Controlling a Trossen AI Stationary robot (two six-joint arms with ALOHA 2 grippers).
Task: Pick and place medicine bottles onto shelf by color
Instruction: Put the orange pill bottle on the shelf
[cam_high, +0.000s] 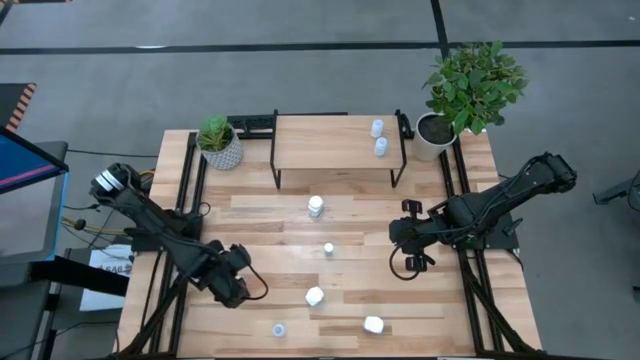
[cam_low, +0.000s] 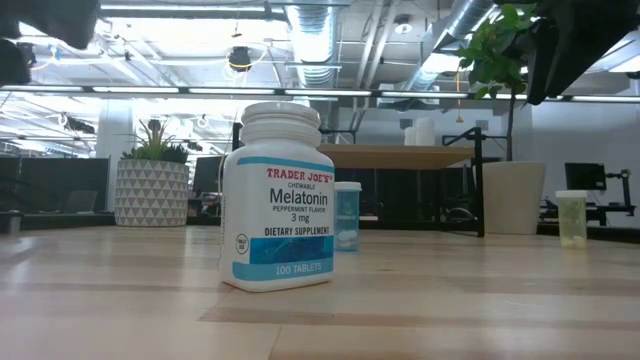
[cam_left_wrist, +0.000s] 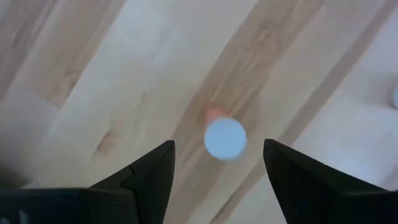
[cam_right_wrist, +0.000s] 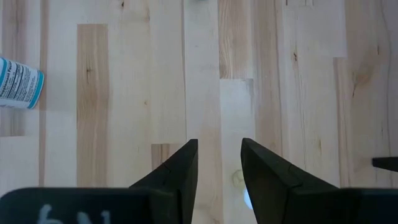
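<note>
My left gripper (cam_high: 240, 288) hangs open near the table's front left, pointing down. In its wrist view a small orange medicine bottle (cam_left_wrist: 225, 138) with a pale cap stands on the table below, showing between the fingers, which do not touch it; it is probably the small one (cam_high: 279, 328) near the front edge. White bottles (cam_high: 316, 206) (cam_high: 314, 296) (cam_high: 373, 324) and a tiny one (cam_high: 328, 249) stand mid-table. Two pale bottles (cam_high: 379, 138) stand on the shelf (cam_high: 330, 140) at the far edge. My right gripper (cam_high: 412, 245) waits open at the right, above bare wood (cam_right_wrist: 219, 142).
A patterned pot with a plant (cam_high: 219, 143) stands left of the shelf and a white pot with a leafy plant (cam_high: 440, 125) right of it. The low view has a white Melatonin bottle (cam_low: 277, 200) up close, a blue one (cam_low: 347, 215) behind it and a yellowish one (cam_low: 571, 218) at the right.
</note>
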